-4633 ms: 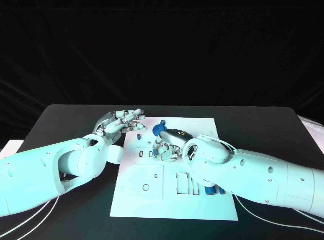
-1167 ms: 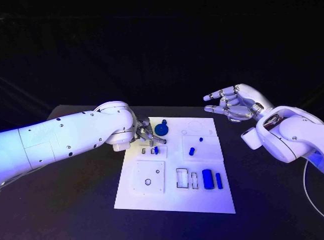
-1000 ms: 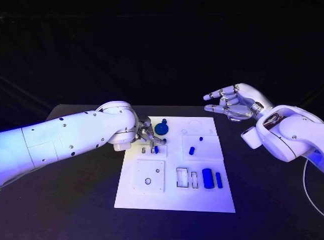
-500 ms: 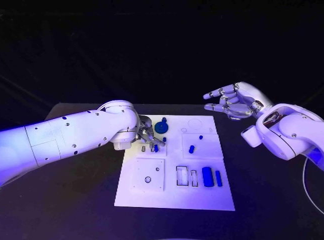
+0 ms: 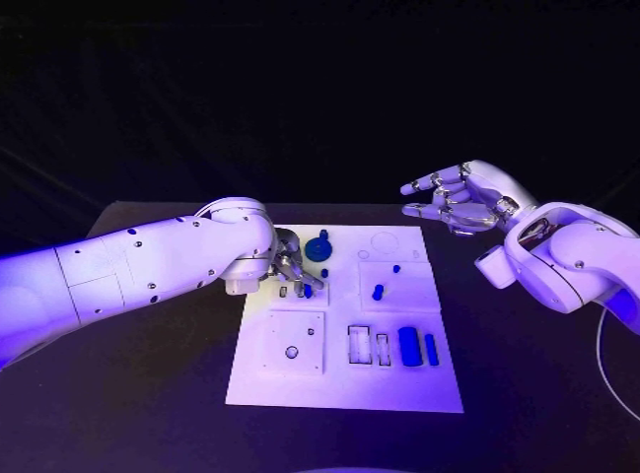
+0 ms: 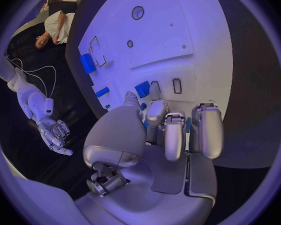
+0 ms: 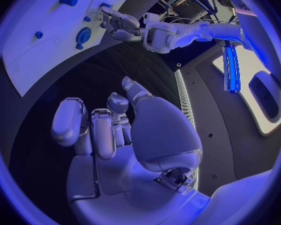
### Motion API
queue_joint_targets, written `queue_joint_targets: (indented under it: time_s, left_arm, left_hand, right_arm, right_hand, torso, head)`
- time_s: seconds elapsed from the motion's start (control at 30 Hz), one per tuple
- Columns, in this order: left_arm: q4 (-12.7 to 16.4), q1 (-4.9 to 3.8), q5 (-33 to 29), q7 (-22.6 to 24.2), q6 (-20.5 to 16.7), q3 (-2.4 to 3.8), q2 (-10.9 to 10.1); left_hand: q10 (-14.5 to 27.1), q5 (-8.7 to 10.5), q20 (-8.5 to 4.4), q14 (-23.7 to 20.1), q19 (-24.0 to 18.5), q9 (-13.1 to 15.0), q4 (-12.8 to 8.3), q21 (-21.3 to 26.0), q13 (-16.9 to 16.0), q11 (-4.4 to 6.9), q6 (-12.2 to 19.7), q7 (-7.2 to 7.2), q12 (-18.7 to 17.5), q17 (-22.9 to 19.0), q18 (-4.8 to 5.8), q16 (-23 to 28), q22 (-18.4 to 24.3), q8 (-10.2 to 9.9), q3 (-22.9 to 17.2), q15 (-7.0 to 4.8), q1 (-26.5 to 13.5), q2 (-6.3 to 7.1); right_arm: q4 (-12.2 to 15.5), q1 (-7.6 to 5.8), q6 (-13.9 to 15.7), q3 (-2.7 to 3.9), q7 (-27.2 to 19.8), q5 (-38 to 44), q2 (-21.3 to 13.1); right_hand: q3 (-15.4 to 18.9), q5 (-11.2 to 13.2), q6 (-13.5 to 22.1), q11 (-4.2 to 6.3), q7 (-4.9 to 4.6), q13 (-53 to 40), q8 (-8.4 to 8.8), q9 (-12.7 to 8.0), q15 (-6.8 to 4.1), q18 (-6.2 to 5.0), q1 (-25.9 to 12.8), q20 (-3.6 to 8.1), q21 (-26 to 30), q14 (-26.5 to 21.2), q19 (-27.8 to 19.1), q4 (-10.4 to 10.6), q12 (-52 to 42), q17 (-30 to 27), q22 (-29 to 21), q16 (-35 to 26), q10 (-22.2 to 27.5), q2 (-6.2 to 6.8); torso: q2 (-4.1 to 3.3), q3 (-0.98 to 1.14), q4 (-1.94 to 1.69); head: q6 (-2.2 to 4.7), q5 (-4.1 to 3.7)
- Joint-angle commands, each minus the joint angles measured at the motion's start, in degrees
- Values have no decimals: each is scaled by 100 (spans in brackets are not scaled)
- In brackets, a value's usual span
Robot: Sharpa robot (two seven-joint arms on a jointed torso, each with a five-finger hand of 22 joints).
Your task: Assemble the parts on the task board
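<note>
The white task board [image 5: 345, 379] lies mid-table. My left hand [image 5: 293, 268] is down on its far left part, fingers curled. Its thumb and a finger close on a small blue part [image 5: 307, 289] [image 6: 142, 88] beside two narrow empty slots [image 5: 283, 293]. A round blue part [image 5: 320, 249] [image 7: 83, 35] stands just behind that hand. Two blue bars [image 5: 409, 348] lie just right of the two empty near right slots, and small blue pieces [image 5: 377, 292] sit on the board's right middle. My right hand [image 5: 457, 202] [image 7: 115, 130] hangs raised beyond the board's far right corner, fingers spread, holding nothing.
The black table [image 5: 149, 374] runs wide on both sides of the board. My left forearm [image 5: 135, 271] lies across the left half. A square inset [image 5: 294, 345] with small holes sits at the board's near left. The right wrist view shows the left hand [image 7: 118, 27] on the board [image 7: 47, 50].
Since 4.6 s ago the right hand has left the board and risen to the far right. The left hand came down onto the board's far left. Over the last second both hardly moved.
</note>
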State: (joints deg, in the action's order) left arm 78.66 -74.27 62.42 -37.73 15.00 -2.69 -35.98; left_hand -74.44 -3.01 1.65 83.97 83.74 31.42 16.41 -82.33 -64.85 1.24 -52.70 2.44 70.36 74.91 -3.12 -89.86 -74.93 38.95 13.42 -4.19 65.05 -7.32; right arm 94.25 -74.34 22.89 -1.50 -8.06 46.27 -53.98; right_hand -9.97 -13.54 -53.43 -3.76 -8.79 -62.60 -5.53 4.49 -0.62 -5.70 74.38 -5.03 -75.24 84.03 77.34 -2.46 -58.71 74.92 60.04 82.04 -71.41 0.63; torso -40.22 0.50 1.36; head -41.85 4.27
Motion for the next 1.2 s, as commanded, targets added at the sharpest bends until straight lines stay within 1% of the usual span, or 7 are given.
queue_joint_targets:
  time_s: [0.03,0.33,0.73,0.9,0.97,1.1,1.2]
  left_arm:
    - [-10,3,37,-15,118,-1,18]
    - [1,7,-44,-4,9,-3,30]
    - [-1,8,-147,6,-86,-2,18]
    - [3,8,-236,15,-43,-1,25]
    - [4,8,-263,18,-18,-1,29]
    - [7,8,-312,25,9,-1,32]
    - [10,8,-346,32,2,-2,30]
  left_hand:
    - [-35,21,-11,603,98,20,-11,-29,-5,14,33,4,23,1509,45,-14,-174,38,17,-56,109,-10]
    - [-42,19,-13,603,101,135,-59,-43,-28,18,72,-2,30,1509,48,-14,-206,83,-60,-58,413,-137]
    - [-57,19,-14,603,106,179,-71,-54,-52,22,74,-6,46,1509,52,-14,-228,104,-88,-61,501,-170]
    - [-44,19,-15,603,99,229,-127,-49,-38,22,96,-8,28,1509,50,-14,-224,120,-125,-63,639,-178]
    - [-33,18,-20,603,94,259,-225,-46,-29,28,122,-13,14,1509,48,-14,-221,122,-210,-67,815,-204]
    - [32,8,-49,603,78,271,-694,-32,22,90,256,-76,-60,1509,42,-14,-206,43,-677,-115,1584,-324]
    - [125,-8,-76,603,67,237,-992,-23,100,82,364,-53,-180,1509,40,-14,-197,-85,-1111,-123,2058,-323]
  right_arm:
    - [-8,0,-73,1,37,25,6]
    - [-32,0,-101,-1,61,29,22]
    - [-79,3,-148,-10,92,35,53]
    - [-94,4,-171,-11,110,40,61]
    - [-97,4,-181,-11,115,42,65]
    - [-106,4,-197,-12,122,43,75]
    - [-114,5,-213,-14,127,44,84]
  right_hand:
    - [-29,-21,-10,5,-23,5,-17,-7,-21,4,-12,-5,22,310,-40,17,23,167,-6,-30,45,38]
    - [-31,-31,-9,6,-23,3,-17,-8,-21,0,-13,-6,33,306,-49,17,18,152,-26,-40,42,37]
    - [-31,-35,-9,6,-23,4,-18,-9,-21,-3,-18,-6,41,304,-55,20,18,144,-41,-47,42,36]
    - [-31,-35,-9,6,-23,4,-18,-9,-21,-3,-18,-6,41,304,-55,20,18,144,-41,-47,42,36]
    - [-31,-37,-10,5,-23,5,-18,-10,-21,-3,-20,-6,43,302,-57,21,18,135,-44,-52,42,36]
    - [-31,-37,-10,5,-23,5,-18,-10,-21,-4,-21,-6,44,302,-58,21,18,132,-45,-54,42,36]
    - [-31,-37,-10,5,-23,5,-18,-10,-21,-4,-21,-6,44,302,-58,21,18,132,-45,-54,42,36]
  torso:
    - [-1,1,0]
    - [-2,1,-6]
    - [-5,2,-5]
    - [-3,-1,-1]
    - [-4,0,-1]
    - [-6,1,-3]
    - [-5,0,-5]
  head:
    - [-10,-4]
    - [-24,-11]
    - [-35,-7]
    - [-40,-6]
    - [-44,-9]
    - [-50,-14]
    - [-56,-18]
